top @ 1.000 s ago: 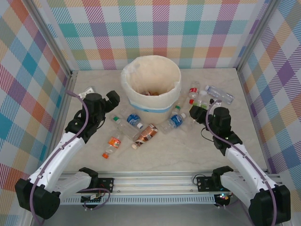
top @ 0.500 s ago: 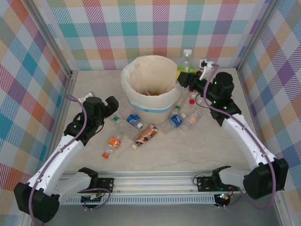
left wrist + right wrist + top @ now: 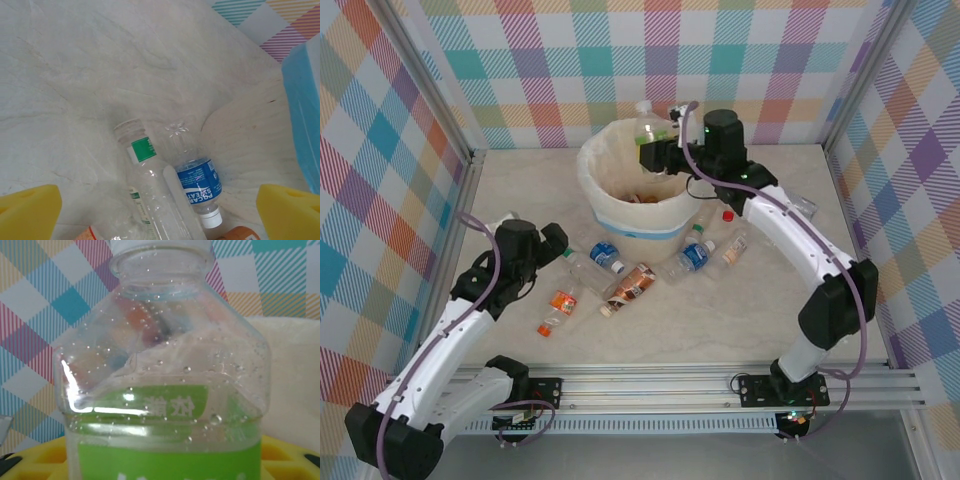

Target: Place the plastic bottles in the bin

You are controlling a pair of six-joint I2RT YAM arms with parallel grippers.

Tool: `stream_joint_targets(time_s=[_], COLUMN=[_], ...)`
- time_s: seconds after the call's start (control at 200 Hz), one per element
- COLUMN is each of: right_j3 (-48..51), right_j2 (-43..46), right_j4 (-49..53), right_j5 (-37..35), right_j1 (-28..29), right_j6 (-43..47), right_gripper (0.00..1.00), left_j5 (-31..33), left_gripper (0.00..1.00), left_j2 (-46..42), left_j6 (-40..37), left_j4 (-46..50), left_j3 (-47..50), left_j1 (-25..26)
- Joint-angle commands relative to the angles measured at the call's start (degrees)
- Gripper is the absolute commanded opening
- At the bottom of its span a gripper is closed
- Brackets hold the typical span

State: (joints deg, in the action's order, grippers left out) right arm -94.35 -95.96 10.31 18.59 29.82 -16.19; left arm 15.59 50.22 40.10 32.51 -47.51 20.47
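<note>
From above we see the right gripper point(image 3: 656, 152) clasping a green-label bottle point(image 3: 644, 126) upright over the far rim of the bin point(image 3: 620, 215); the left gripper point(image 3: 556, 243) hangs spread wide by loose bottles point(image 3: 607, 257) on the marbled table point(image 3: 720, 330), with plaid walls point(image 3: 420, 100) around.

At the left wrist we read more; a blue-label bottle point(image 3: 196, 181) touches a clear bottle point(image 3: 150, 195), with the yellow pads point(image 3: 27, 209) far apart.

At the right wrist, we see droplets inside the held bottle.

Pretty clearly a robotics lab test cell, not anybody's home. Pastel plaid panels point(image 3: 520, 70) box in a marble-look surface point(image 3: 720, 320) behind and on both sides of the bin point(image 3: 620, 205). In front of the bin, an aluminium rail point(image 3: 660, 390) has the left arm point(image 3: 450, 340) and right arm point(image 3: 790, 240) bolted on.
</note>
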Motion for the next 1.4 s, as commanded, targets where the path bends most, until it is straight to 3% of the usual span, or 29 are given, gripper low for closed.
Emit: stream_joint_targets(time_s=[0.0,0.125,0.355,0.63,0.715,1.095,1.225,1.395], right_j3=[-6.58,-16.14,-33.59,-40.32,-40.82,-31.70,-24.37,-8.97], right_j2=[-3.62,-10.62,-22.62,-28.09,-27.94,-19.24,-13.80,-3.92], right_j4=[9.66,20.73,37.79,41.57,41.08,32.13,25.75,11.38], right_j5=[-5.24,-8.23,-20.26,-22.54,-22.57,-24.05,-24.86,-24.70], right_j1=[1.63,3.67,7.75,9.37,9.46,9.48,9.47,9.46], right_j6=[4.03,6.59,10.99,10.56,10.23,9.39,8.88,8.40], right_gripper=[0.55,0.56,0.58,0.61,0.67,0.78,0.80,0.86], left_j5=[1.45,2.28,0.35,1.04,-0.68,-6.24,-8.47,-5.99], left_gripper=[1.00,1.00,1.00,1.00,1.00,1.00,1.00,1.00], left_j2=[-2.32,-3.48,-2.64,-1.96,-1.98,4.39,6.21,9.25], left_j6=[1.37,1.52,0.16,0.22,0.67,-1.97,-3.55,-3.51], left_j4=[0.11,0.34,1.94,4.98,3.76,7.35,6.08,8.37], left_j3=[1.77,3.10,4.27,6.99,8.32,7.17,7.68,7.38], left_j1=[-1.04,-1.05,-1.05,-1.13,-1.22,-2.70,-2.71,-2.72])
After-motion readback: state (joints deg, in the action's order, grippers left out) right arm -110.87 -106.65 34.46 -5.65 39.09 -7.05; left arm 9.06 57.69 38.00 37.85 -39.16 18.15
